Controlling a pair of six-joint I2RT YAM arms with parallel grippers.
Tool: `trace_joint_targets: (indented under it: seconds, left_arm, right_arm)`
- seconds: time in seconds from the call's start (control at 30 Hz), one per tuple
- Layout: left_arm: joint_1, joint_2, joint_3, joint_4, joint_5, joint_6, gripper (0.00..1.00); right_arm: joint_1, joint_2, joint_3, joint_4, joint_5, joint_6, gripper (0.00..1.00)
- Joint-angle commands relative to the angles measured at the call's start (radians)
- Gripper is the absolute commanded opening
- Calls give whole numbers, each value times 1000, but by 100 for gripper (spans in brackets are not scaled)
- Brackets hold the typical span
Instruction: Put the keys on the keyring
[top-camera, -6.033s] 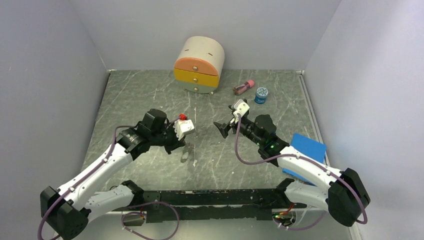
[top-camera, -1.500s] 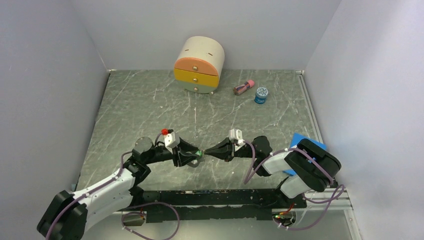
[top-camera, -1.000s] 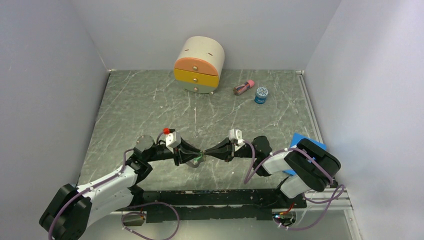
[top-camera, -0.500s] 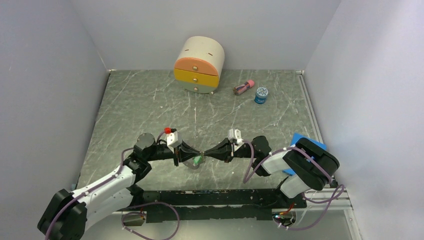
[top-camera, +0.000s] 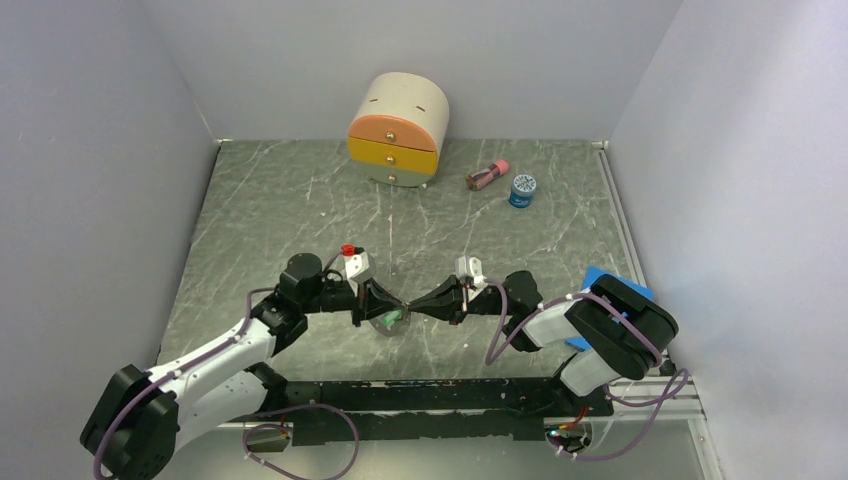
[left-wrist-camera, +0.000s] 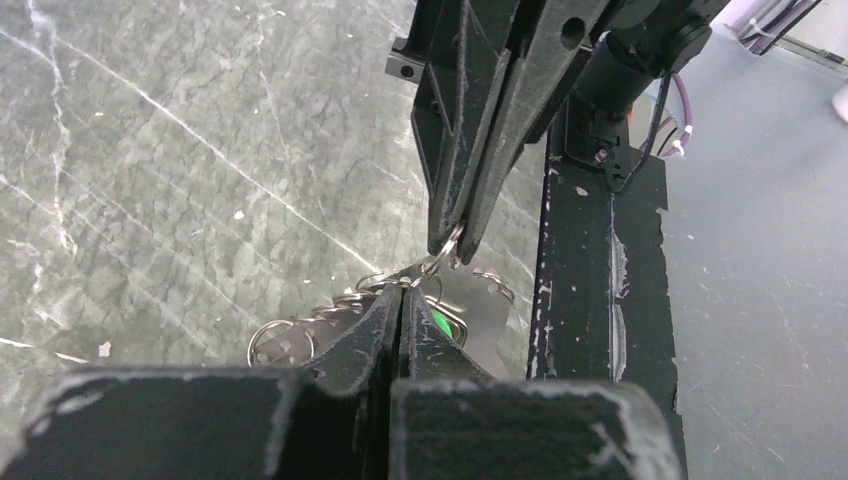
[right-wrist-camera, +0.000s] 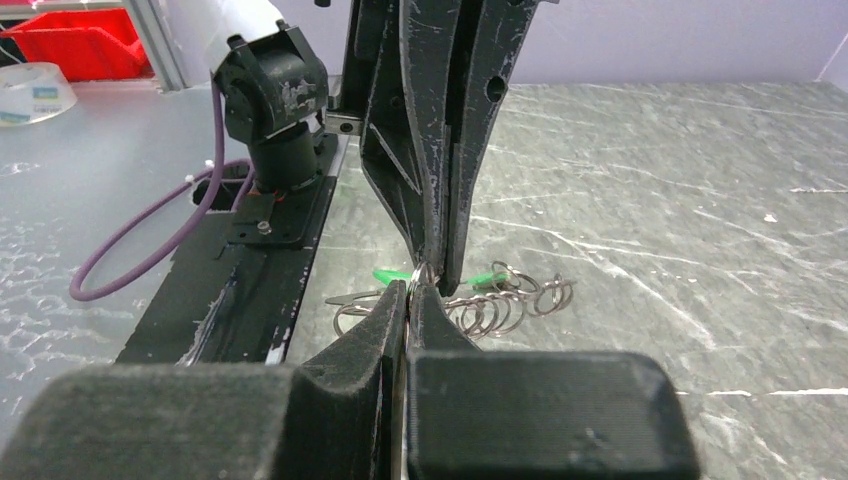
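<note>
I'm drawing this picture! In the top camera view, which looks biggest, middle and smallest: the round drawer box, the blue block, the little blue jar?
1. Round drawer box, clearly the biggest.
2. Blue block, though the right arm hides part of it.
3. Little blue jar, the smallest. The pink tube beside it looks about the same size.

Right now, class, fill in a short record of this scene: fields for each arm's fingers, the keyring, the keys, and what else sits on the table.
left fingers: shut on the keyring
right fingers: shut on the keyring
keyring: pinched between both tips, above the table
keys: green heads, among loose rings below the tips
far edge: drawers, pink tube, blue jar
</note>
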Motion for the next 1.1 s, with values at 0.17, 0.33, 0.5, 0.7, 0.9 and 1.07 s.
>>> trace_joint_targets:
  seconds: [0.17, 0.33, 0.5, 0.7, 0.9, 1.07]
  left_arm:
    - [4, 71, 70, 5, -31, 8, 3]
    - [2, 128, 115, -9, 55, 41, 3]
    - [-15, 154, 150, -28, 98, 71, 3]
    - [-71, 161, 187, -88, 111, 169, 3]
    - [-86, 114, 140, -25, 73, 166, 3]
    - [-86, 53, 129, -96, -29, 191, 4]
  right_arm:
    - [5, -9, 35, 199, -54, 11, 0]
    - [4, -3, 39, 196, -56, 9, 0]
    - [4, 9, 43, 200, -55, 8, 0]
    - [4, 24, 45, 205, -60, 14, 0]
    - [4, 25, 43, 209, -60, 19, 0]
    - [4, 15, 34, 206, -48, 13, 0]
